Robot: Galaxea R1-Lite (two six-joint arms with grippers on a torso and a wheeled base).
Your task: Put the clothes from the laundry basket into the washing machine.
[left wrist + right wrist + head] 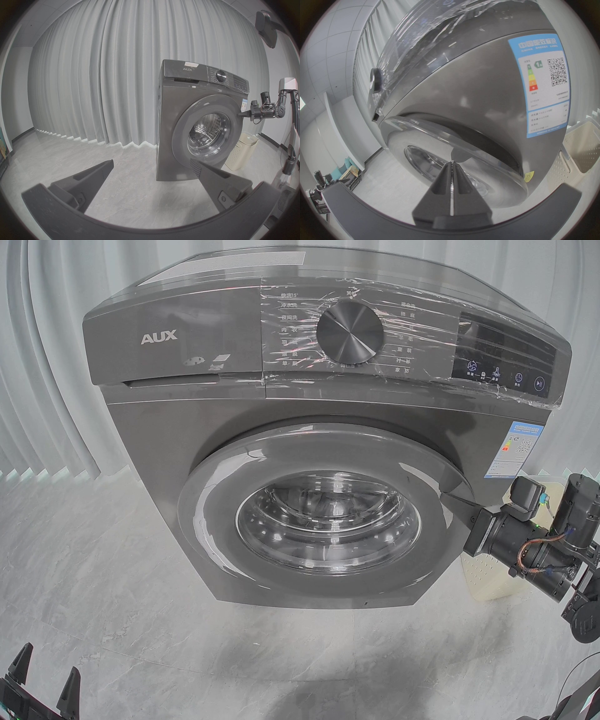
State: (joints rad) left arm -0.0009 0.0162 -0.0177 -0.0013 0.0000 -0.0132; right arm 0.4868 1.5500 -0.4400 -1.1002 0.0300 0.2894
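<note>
Pale grey marble-look floor [156, 615] all around, kind of glossy. Closest in, the left gripper [50, 662] sits low at the robot's left, well apart from everything, with its two dark fingers [84, 178] spread wide and nothing between them. Further in, the right gripper [452, 164] is pinched fully closed, pads pressed together around nothing, and its tip is right at the right-hand rim of the door [212, 490]. Can't tell if it's actually touching. The door looks closed against the front of the washing machine [156, 421], and you can see the steel drum through the round glass [328, 521]. Up top there's a big round dial [349, 332] under shiny plastic film, plus a blue-and-white label [514, 449] on the front's upper right. The laundry basket [242, 151], cream with little holes, stands on the floor just beside the machine's right side, behind the right arm. Pleated pale curtain [93, 78] across the back.
</note>
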